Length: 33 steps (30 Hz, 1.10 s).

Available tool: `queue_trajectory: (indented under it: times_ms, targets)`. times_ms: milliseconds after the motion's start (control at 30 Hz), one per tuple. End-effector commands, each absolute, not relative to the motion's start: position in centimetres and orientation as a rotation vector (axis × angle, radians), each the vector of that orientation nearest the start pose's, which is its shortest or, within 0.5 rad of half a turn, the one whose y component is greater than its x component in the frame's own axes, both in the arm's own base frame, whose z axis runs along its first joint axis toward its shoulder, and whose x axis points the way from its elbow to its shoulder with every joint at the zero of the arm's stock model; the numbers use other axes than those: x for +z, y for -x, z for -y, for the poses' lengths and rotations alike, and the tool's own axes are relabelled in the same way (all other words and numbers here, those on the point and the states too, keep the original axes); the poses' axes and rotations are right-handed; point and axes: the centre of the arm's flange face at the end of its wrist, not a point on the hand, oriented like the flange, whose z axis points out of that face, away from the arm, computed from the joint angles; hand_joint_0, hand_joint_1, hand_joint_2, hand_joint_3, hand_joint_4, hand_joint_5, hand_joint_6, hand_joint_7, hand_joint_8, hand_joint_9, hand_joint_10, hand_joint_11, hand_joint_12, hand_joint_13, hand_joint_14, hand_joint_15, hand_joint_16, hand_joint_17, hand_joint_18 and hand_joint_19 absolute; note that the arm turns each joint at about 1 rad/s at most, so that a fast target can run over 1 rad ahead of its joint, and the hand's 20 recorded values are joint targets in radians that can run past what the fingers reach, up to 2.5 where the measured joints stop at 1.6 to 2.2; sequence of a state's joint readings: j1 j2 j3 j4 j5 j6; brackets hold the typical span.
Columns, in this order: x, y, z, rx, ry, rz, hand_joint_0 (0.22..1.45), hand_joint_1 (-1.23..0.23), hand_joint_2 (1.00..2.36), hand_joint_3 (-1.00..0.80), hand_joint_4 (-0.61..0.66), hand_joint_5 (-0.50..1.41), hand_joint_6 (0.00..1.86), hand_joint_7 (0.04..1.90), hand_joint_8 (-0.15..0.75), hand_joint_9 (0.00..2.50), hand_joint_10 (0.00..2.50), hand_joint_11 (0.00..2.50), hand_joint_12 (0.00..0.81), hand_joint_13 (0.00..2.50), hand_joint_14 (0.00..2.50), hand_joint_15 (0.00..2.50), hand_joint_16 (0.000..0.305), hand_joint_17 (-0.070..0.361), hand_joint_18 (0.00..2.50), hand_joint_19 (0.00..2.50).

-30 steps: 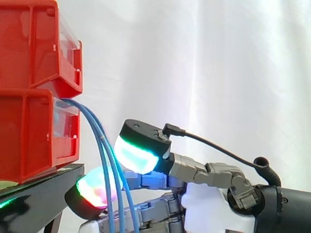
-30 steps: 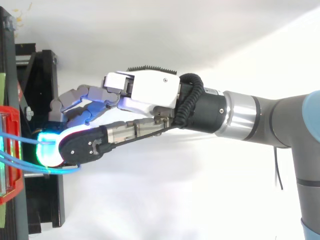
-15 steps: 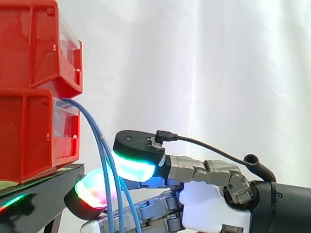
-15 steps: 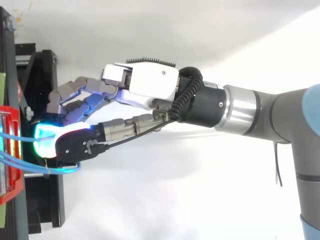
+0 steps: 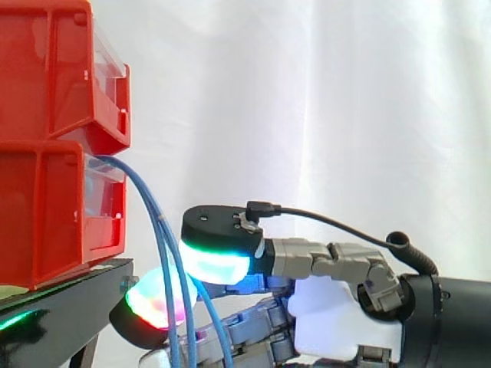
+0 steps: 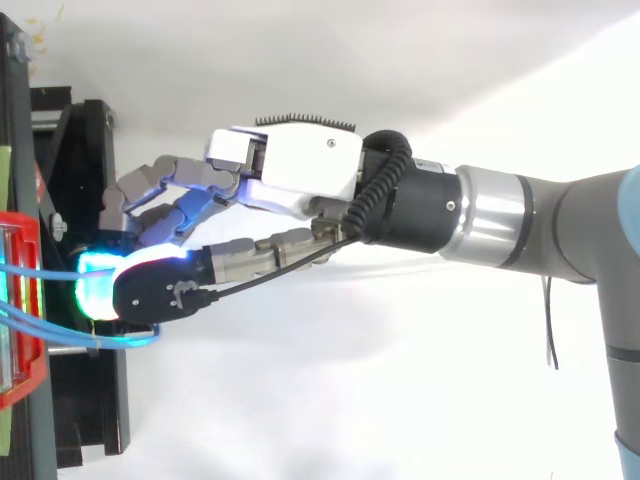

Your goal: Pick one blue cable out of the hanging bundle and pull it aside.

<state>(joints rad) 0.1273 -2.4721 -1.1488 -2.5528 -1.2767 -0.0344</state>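
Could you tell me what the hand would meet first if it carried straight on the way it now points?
Pointing at the red bins, the hand would meet the hanging blue cables first, right at its tip; beyond them probably the black stand, though depth is unclear.

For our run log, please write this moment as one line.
phase: cable selection | hand: at blue cables hanging from lower red bin | grip: not confirmed | cable: not yet pulled aside

The hand [image 5: 337, 310] has lowered and levelled its upper pad [image 5: 217, 262], closing toward the lower pad [image 5: 153, 307] on the blue cables [image 5: 165, 245].
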Motion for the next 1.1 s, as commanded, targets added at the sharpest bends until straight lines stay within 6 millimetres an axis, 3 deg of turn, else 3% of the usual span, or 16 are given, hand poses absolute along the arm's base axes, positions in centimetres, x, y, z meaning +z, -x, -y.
queue_trajectory:
  times_ms: [0,133,333,367,433,667,1067]
  targets:
    - [16.7,-79.6,6.1,1.104,-1.222,-1.049,0.54,-0.62,1.04,0.16,0.21,-0.13,0.92,0.97,0.394,0.83,0.01,0.27,0.450,0.66,0.01,0.33,0.068,0.153,0.68,0.48]
    - [16.9,-79.0,6.2,1.076,-1.248,-1.095,0.52,-0.61,1.11,0.15,0.22,-0.13,0.92,0.98,0.400,0.83,0.01,0.28,0.456,0.66,0.01,0.33,0.069,0.155,0.68,0.47]
    - [18.7,-77.9,6.1,1.059,-1.266,-1.172,0.50,-0.61,1.16,0.15,0.22,-0.13,0.92,0.99,0.405,0.84,0.01,0.29,0.457,0.67,0.01,0.33,0.069,0.156,0.69,0.47]
    - [19.8,-77.6,6.2,1.055,-1.268,-1.181,0.50,-0.61,1.17,0.14,0.22,-0.13,0.92,0.99,0.406,0.84,0.01,0.28,0.459,0.67,0.01,0.34,0.070,0.156,0.69,0.47]
    - [19.8,-77.3,6.2,1.044,-1.277,-1.200,0.50,-0.61,1.17,0.14,0.23,-0.13,0.93,0.99,0.407,0.84,0.01,0.28,0.458,0.67,0.01,0.34,0.070,0.156,0.69,0.47]
    - [23.2,-74.2,6.4,0.977,-1.241,-1.251,0.50,-0.61,1.18,0.15,0.23,-0.13,0.93,0.99,0.414,0.86,0.01,0.33,0.462,0.68,0.01,0.35,0.070,0.156,0.69,0.47]
    - [27.9,-72.0,6.8,0.938,-1.253,-1.276,0.52,-0.68,1.16,0.16,0.18,-0.13,0.93,0.99,0.414,0.87,0.01,0.37,0.459,0.69,0.01,0.37,0.069,0.155,0.69,0.46]
